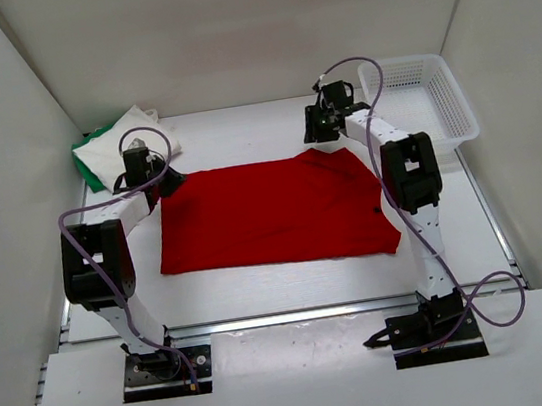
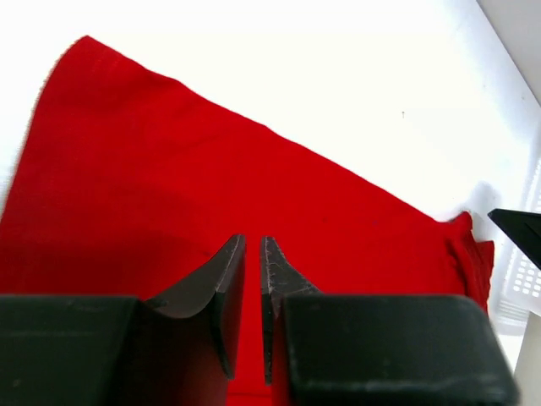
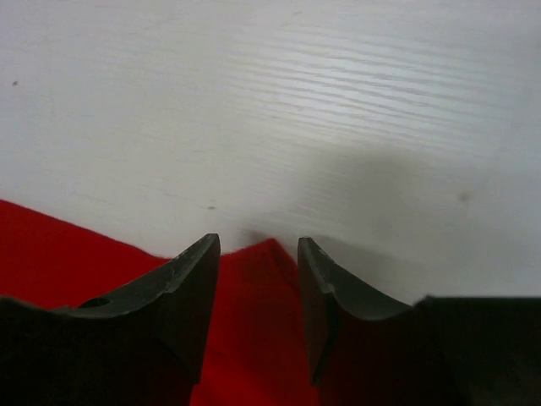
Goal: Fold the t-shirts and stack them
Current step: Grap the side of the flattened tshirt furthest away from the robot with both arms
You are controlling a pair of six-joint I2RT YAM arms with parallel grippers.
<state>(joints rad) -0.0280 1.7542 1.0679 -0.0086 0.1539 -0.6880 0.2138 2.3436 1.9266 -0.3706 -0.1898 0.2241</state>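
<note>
The red shirt (image 1: pixel 273 218) lies spread flat on the table (image 1: pixel 240 126). At its far left corner the left gripper (image 2: pixel 252 241) is clenched to a sliver, with nothing in it. Near its far right corner the right gripper (image 3: pixel 258 241) is released, its fingers either side of a red tip. Beyond the red shirt's left, the white shirt (image 1: pixel 130 130) sits folded on the green shirt (image 1: pixel 84 159). Beyond its right stands the basket (image 1: pixel 460 108); all three shirts lie outside it.

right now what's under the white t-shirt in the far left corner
A green t-shirt, only its left edge showing. The white t-shirt covers the rest, so anything else beneath is hidden.
</note>
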